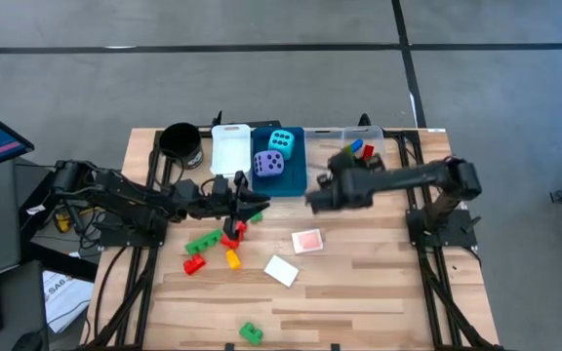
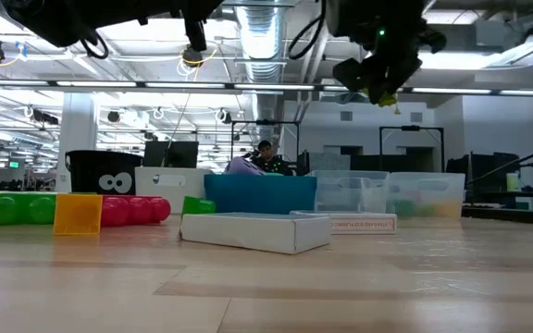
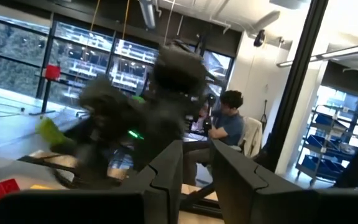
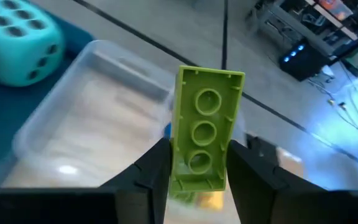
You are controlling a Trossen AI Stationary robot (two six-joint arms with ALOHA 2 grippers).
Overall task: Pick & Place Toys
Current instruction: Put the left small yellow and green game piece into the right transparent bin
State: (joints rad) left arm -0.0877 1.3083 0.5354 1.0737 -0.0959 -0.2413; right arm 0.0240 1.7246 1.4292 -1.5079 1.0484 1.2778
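Your right gripper [image 4: 194, 171] is pinching a lime-green brick [image 4: 204, 134] between its fingers, brick held on end with its hollow underside facing the wrist camera, and it hangs over the clear bin [image 4: 98, 124], which sits just beside the blue bin [image 1: 296, 175] on the side away from the white bin [image 1: 230, 148]. Step in hand looks like the drop into the clear bin, so carry the brick past the near wall until it is over the bin floor, not the rim, lower a bit, then let go; released from this height it could bounce out. The clear bin is empty, so aim for bare floor. Keep clear of the cyan die [image 1: 281, 140] and purple die [image 1: 269, 164] sitting in the blue bin next door. Right arm pose: reaching from its base across toward the clear bin, forearm roughly level, wrist tipped down; in the low view it is raised well above the table. Your left gripper [image 1: 252, 203] is out over the red brick cluster [image 1: 232, 232] just in front of the blue bin, fingers nearly together with a thin slit, nothing seen between them; leave it parked. Left on the wood in front of the blue bin: green bricks [image 1: 201, 244], a yellow brick [image 1: 232, 258], two cards [image 1: 306, 241], one lone green brick [image 1: 251, 332] near the front edge.
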